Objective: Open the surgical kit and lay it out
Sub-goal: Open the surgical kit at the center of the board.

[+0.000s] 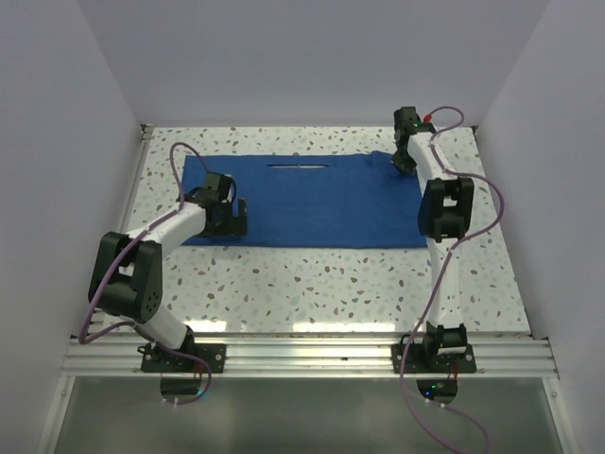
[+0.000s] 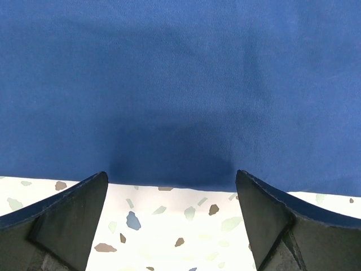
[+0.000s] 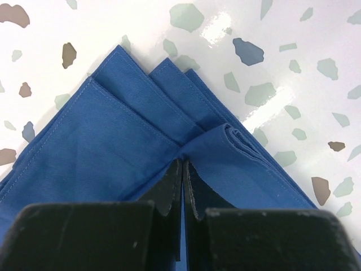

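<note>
The surgical kit's royal-blue cloth wrap point(image 1: 321, 203) lies spread flat across the far half of the table. One slim silver strip of the metal tray shows through a gap in it near the far edge. My right gripper point(image 1: 405, 161) is at the cloth's far right corner. In the right wrist view it point(image 3: 183, 162) is shut on a raised fold of the cloth point(image 3: 113, 130), with several layered corners showing beyond. My left gripper point(image 1: 239, 216) hovers at the cloth's left end, open and empty. In the left wrist view it point(image 2: 172, 189) straddles the cloth's edge point(image 2: 180, 101).
The speckled white tabletop point(image 1: 321, 284) stretches from the cloth to the aluminium rail point(image 1: 302, 355) at the near edge. White walls close in the left, right and back sides. The right arm's elbow point(image 1: 444, 208) hangs over the cloth's right end.
</note>
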Tool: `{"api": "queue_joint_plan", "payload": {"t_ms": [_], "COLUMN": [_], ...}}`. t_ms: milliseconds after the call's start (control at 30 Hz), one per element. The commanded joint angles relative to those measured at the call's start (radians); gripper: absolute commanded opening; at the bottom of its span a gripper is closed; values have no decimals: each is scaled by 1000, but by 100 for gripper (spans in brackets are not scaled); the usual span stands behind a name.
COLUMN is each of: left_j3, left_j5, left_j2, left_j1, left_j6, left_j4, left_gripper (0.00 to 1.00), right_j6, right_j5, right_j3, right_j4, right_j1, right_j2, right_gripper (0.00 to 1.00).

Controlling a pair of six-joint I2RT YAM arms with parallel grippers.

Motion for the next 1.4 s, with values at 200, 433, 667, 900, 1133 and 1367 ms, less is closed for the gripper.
{"api": "queue_joint_plan", "payload": {"t_ms": [200, 433, 667, 900, 1133, 1367], "left_j3": [103, 271, 386, 548, 760, 797], "left_j5": [-2, -45, -55, -92, -115, -89], "left_j2": [19, 7, 17, 39, 116, 123], "left_j1": [10, 10, 10, 10, 10, 7], "left_j6": [28, 20, 11, 2, -38, -122], "left_j4": [4, -69, -111, -164, -227, -255], "left_gripper": [100, 100, 100, 100, 100, 100], "right_j6": [-15, -3, -37, -74, -32, -27], "right_j5": [8, -67, -157, -262, -395, -274], "right_j3": [-56, -224, -409, -797, -1254, -1324], "right_j4": [-23, 55, 46, 29, -243, -662], "right_j1": [0, 12, 42, 127, 264, 262], "right_j2": [-140, -349, -525, -815, -1333, -1717], "right_gripper": [0, 0, 0, 0, 0, 0]}}
